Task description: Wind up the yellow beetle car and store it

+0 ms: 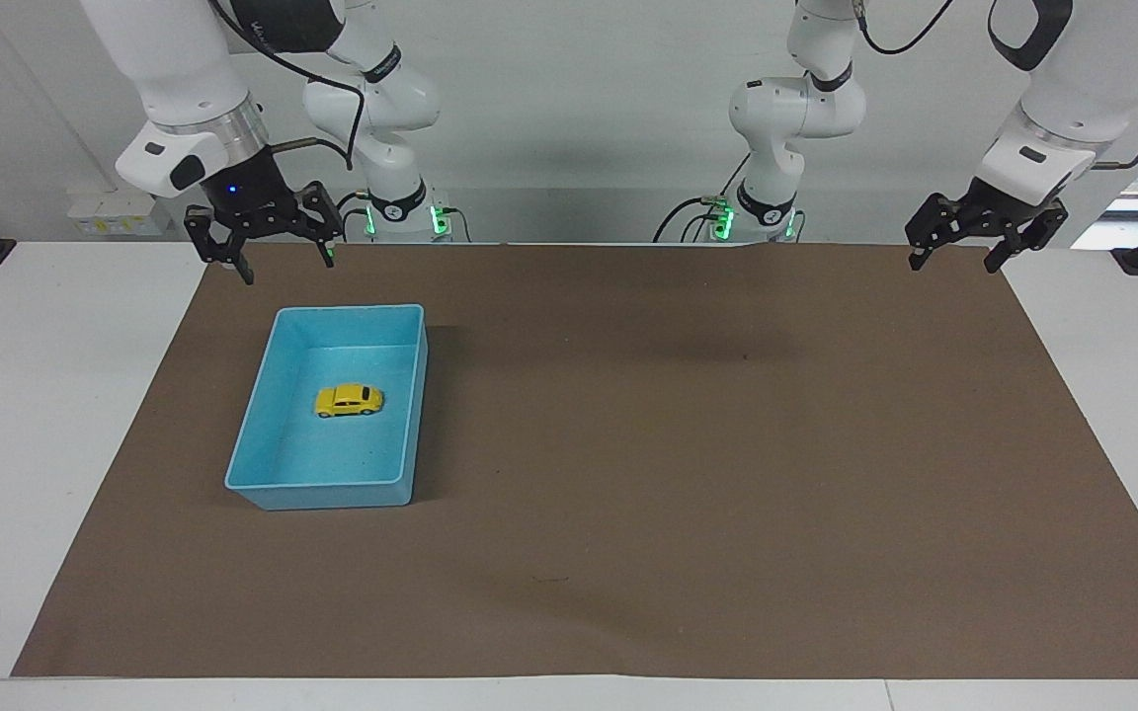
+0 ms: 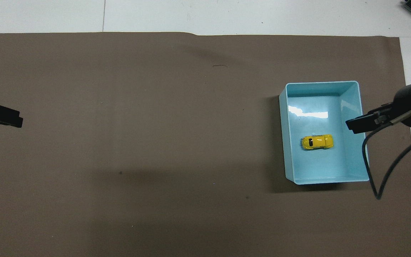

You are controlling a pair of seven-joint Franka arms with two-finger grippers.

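Both grippers hung open: right gripper (image 1: 268, 259) near bin (image 1: 273, 355), left gripper (image 1: 984, 242) waiting; yellow beetle car (image 1: 349, 400) looked stored, probably nothing left to do.

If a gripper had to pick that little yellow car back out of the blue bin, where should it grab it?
Probably across the yellow beetle car's two long sides, coming straight down. It sits upright on its wheels near the middle of the light blue bin, clear of every wall, so the fingers have room on both sides; its rounded roof offers no flat hold.
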